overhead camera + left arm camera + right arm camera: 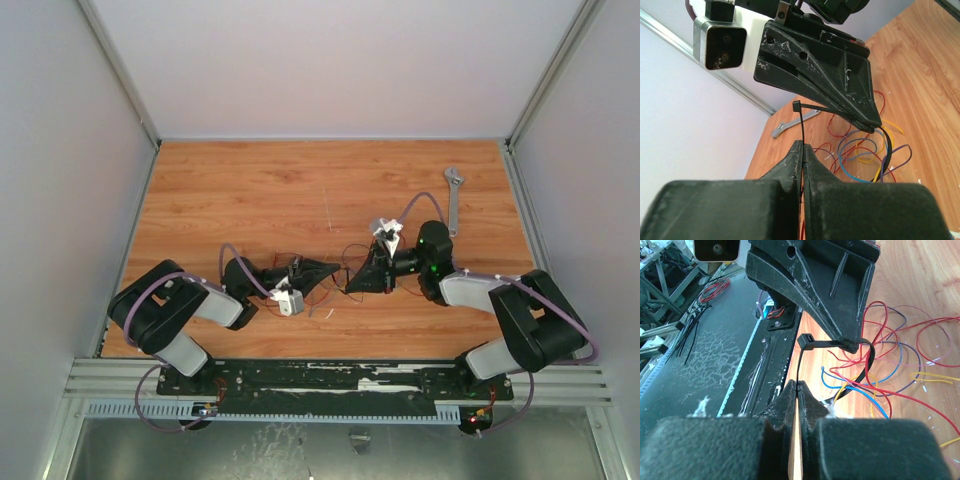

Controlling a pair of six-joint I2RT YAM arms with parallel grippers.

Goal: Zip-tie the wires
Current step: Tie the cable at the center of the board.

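Note:
The black zip tie (801, 127) is held by both grippers over the wires (860, 152), thin red, blue, yellow and purple loops lying on the wooden table. My left gripper (803, 146) is shut on the thin strip just below the tie's square head. My right gripper (797, 384) is shut on the zip tie (798, 365) as well. The tie's band curves round some of the wires (890, 347). In the top view the left gripper (337, 267) and the right gripper (353, 282) meet tip to tip at the table's middle, over the wires (352, 251).
A silver adjustable wrench (455, 200) lies at the back right; it also shows in the left wrist view (790, 125). The black base plate (715, 365) runs along the near edge, with spare black ties (692, 325) and red wires (715, 290) beyond it.

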